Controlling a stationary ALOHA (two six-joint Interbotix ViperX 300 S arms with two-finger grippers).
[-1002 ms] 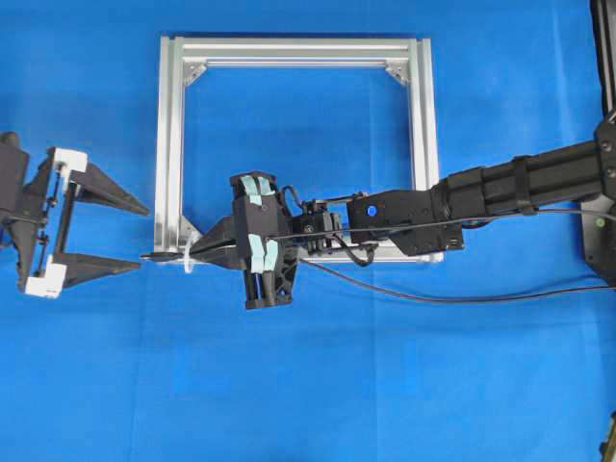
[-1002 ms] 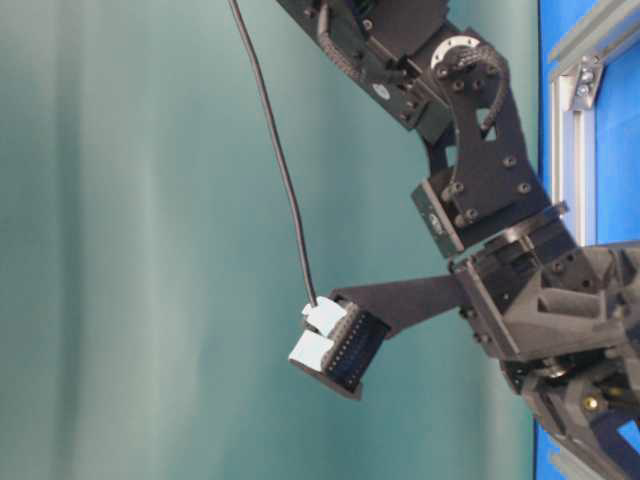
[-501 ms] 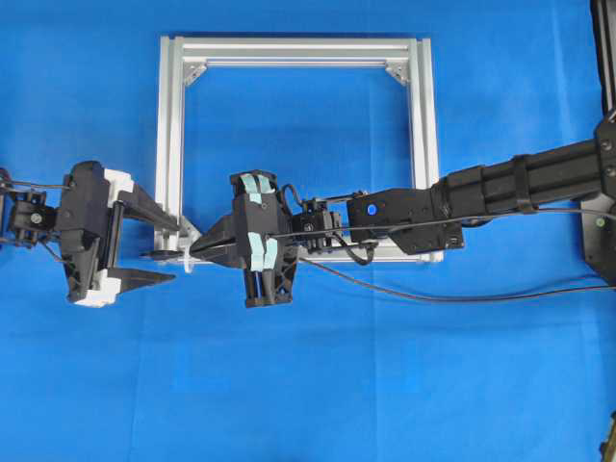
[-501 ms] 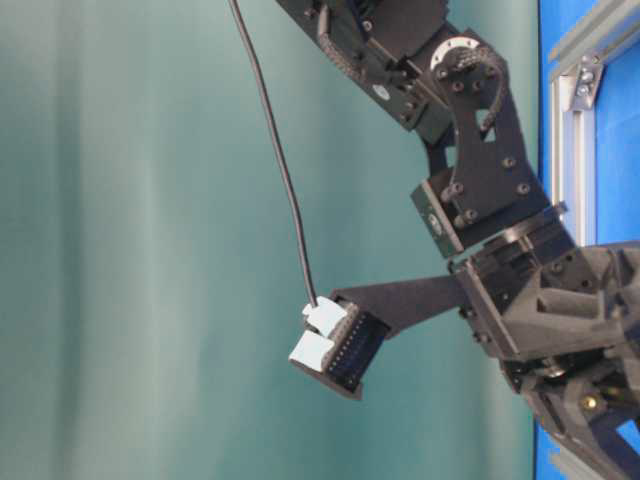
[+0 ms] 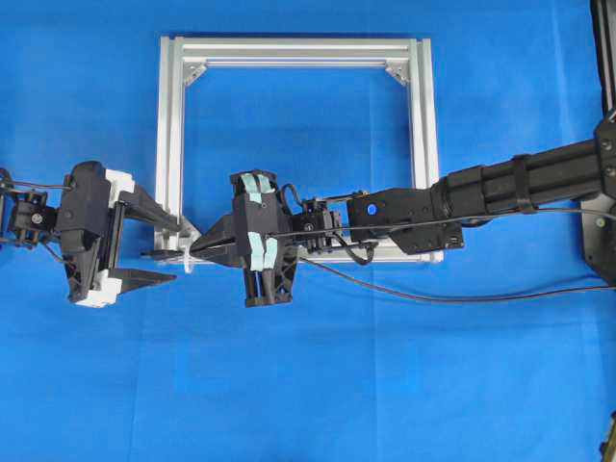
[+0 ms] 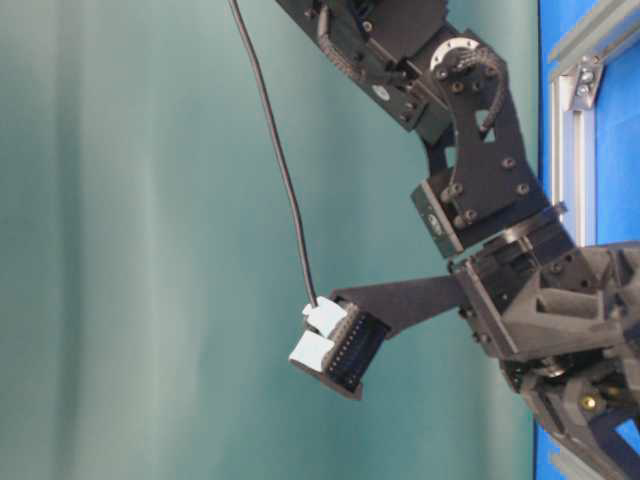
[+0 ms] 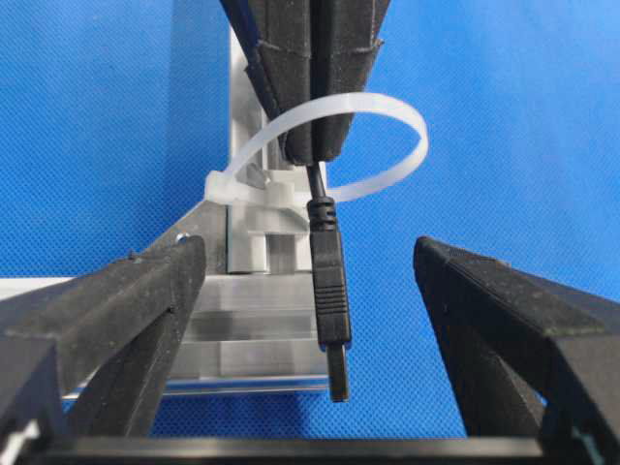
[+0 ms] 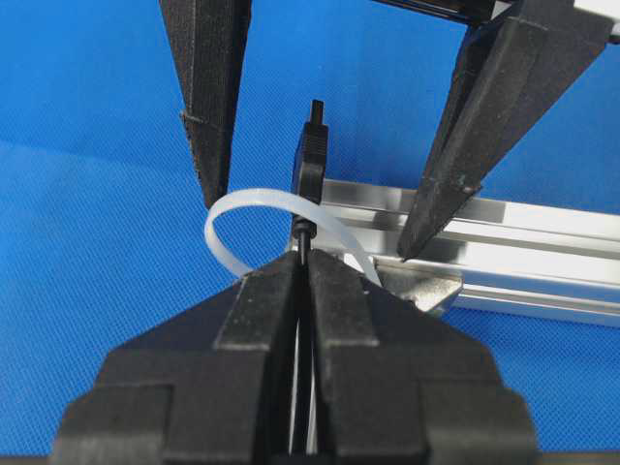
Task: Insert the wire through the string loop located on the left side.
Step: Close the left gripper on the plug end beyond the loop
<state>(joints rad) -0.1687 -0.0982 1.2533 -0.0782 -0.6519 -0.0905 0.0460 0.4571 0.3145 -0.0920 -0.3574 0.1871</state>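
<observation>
**Wire plug poked through the loop, left gripper placed to take it**

Wire threading is partway done. On a blue counter [image 5: 385, 385] lies a square silver frame [image 5: 298, 50]. From the frame's lower left corner a small whitish string loop [image 7: 387, 116] sticks up.

The right gripper [image 8: 302, 276] reaches in from the right across the frame's lower bar. Its jaws are pressed together on the thin black wire [image 5: 462, 297], pinching it just behind the plug. In the left wrist view the plug [image 7: 329, 291] has passed through the loop and points toward the camera, with the loop arching around the wire and the tips of the right gripper.

The left gripper [image 5: 164, 252] sits just outside the frame's left side. Its jaws are spread wide, one on each side of the plug, and touch neither plug nor loop.

Judged from this, the step in hand is the handover on the far side of the loop. The next move likely calls for the left gripper to close squarely on the plug body, not the loop, before the right gripper lets go. Then the wire can be drawn further through. A risk is snagging or bending the thin loop.

No container appears in any view. The table-level view shows arm parts and a hanging cable.
</observation>
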